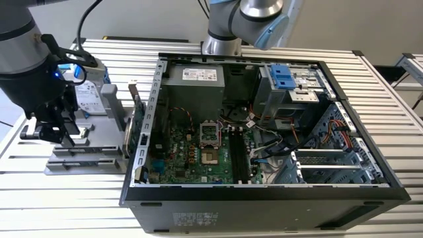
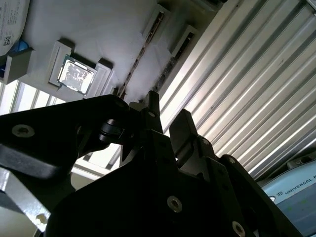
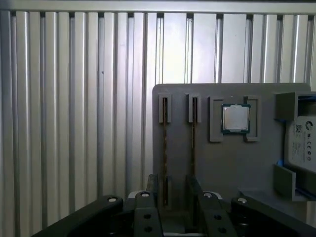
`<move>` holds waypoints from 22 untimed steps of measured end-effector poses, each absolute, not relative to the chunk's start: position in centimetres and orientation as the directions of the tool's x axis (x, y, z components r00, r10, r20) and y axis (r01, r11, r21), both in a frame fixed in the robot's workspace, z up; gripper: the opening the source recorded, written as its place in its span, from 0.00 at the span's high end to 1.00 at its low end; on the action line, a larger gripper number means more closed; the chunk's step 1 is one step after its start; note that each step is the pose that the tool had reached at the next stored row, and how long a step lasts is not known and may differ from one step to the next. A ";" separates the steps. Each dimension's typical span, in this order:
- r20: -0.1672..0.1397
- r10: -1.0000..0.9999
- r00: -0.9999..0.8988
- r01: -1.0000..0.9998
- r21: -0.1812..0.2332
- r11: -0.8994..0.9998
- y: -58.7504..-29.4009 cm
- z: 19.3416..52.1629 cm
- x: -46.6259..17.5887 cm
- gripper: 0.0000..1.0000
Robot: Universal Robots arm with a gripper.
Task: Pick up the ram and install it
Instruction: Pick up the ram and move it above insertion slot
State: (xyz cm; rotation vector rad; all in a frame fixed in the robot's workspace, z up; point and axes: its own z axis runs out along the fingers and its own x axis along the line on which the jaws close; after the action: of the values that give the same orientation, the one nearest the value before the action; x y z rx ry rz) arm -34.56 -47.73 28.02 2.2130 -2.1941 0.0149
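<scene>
Ribbed metal table (image 3: pixel 74 123) under my gripper (image 3: pixel 173 185), which hangs over the grey parts tray (image 3: pixel 222 168).
I see the fingers spread apart, holding nothing. The ram (image 3: pixel 164 148) stands on edge in its tray slot, in line with their gap, a second stick (image 3: pixel 193 143) just beside it, with the processor chip (image 3: pixel 235 118) and hard drive (image 3: pixel 301 143) farther out.

The computer case (image 1: pixel 264 198) stands on the table (image 1: pixel 396 99), the motherboard (image 1: pixel 198 153) lying inside it. The parts holder (image 1: pixel 86 163) sits beside the case on the exterior view's left. In the holder the ram (image 3: pixel 164 148) stands beside a second stick (image 3: pixel 193 148), then the processor (image 3: pixel 235 118), then the hard drive (image 3: pixel 301 143).
</scene>
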 end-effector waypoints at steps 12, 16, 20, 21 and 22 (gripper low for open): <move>0.025 -1.000 0.009 -1.000 0.011 -0.008 -47.7 27.4 -34.6 0.00; 0.025 -1.000 0.009 -1.000 0.011 -0.008 -47.7 27.2 -34.6 0.00; 0.024 -1.000 0.009 -1.000 0.011 -0.008 -47.7 27.0 -34.6 0.00; 0.025 -1.000 0.009 -1.000 0.011 -0.008 -47.7 26.9 -34.6 0.00; 0.025 -1.000 0.009 -1.000 0.011 -0.008 -47.7 26.9 -34.6 0.00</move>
State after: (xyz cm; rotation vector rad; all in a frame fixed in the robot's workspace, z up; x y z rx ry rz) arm -34.56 -47.73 26.86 2.2130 -2.1940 0.0149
